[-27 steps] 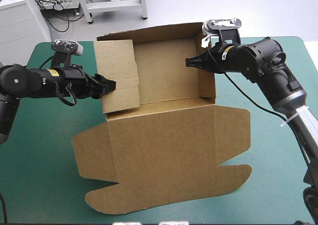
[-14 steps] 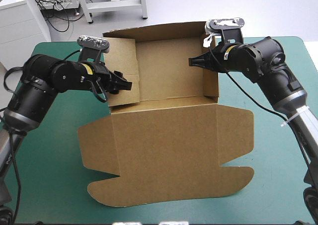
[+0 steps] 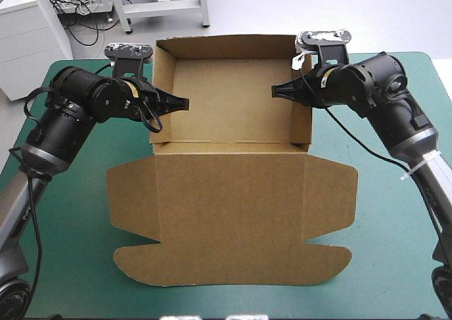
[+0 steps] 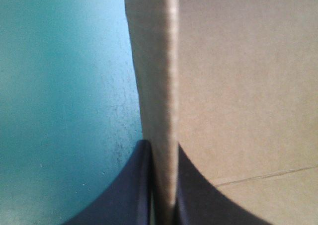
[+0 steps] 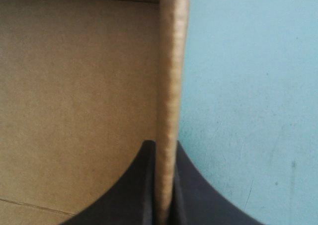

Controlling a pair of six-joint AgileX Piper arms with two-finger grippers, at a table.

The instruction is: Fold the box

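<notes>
Brown box (image 3: 229, 101) is held up mid-table above the teal-green cover (image 3: 63, 249). It is an open tray toward the far edge, walls up, with the lid (image 3: 233, 221) flat toward the near edge. Left gripper (image 3: 180, 102) pinches the tray's left wall (image 4: 159, 86). In the wrist view the board's edge is squeezed between the nearly closed black fingers (image 4: 124, 195), cover on the outer side. Right gripper (image 3: 279, 91) does the same on the right wall (image 5: 171, 76), tray floor on one side, cover on the other.
</notes>
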